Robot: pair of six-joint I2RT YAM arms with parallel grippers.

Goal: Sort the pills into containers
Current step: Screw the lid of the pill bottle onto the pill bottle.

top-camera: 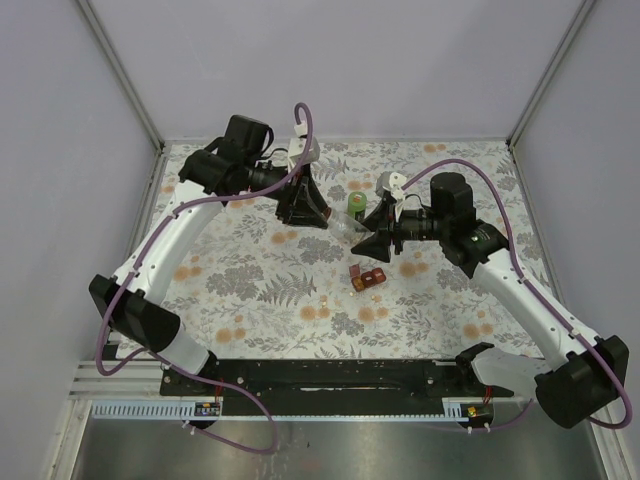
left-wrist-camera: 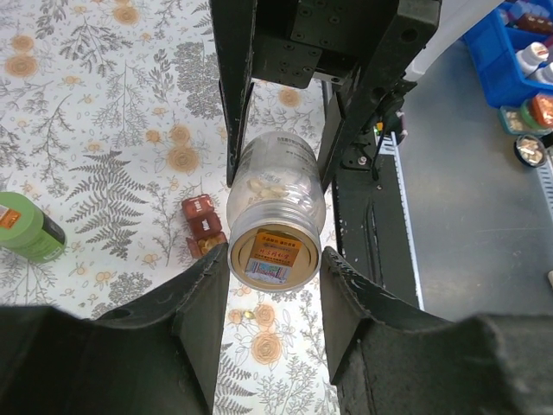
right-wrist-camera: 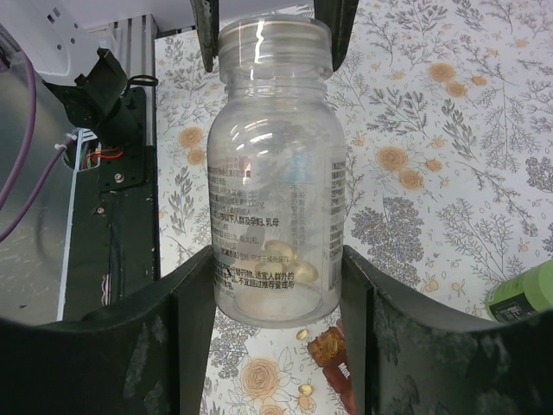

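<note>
Pills (right-wrist-camera: 289,270) lie heaped in the base end of the clear pill bottle (right-wrist-camera: 272,164). We hold it in the air between both arms, on the far side of the dark-red pill box (top-camera: 368,279) and a little toward our left.

Our right gripper (right-wrist-camera: 278,259) is half spread and clamped on the bottle's base end. Our left gripper (left-wrist-camera: 276,259) is likewise half spread and clamped across the capped end, where a gold disc with an orange label faces its camera.

The bottle's long axis runs straight from one gripper to the other, roughly level over the flowered cloth (top-camera: 250,280), with the cap toward the left arm and the base toward the right. We judge that the next move turns on this: with the axis in line with both wrists, one gripper can twist while the other braces, and the cap should come away toward the left. Neither arm is nearer; both have it.

A couple more of the pills lie on the cloth just beside the pill box in the right wrist view. The green bottle (top-camera: 356,205) is farther beyond the pill box, close to the held bottle.
</note>
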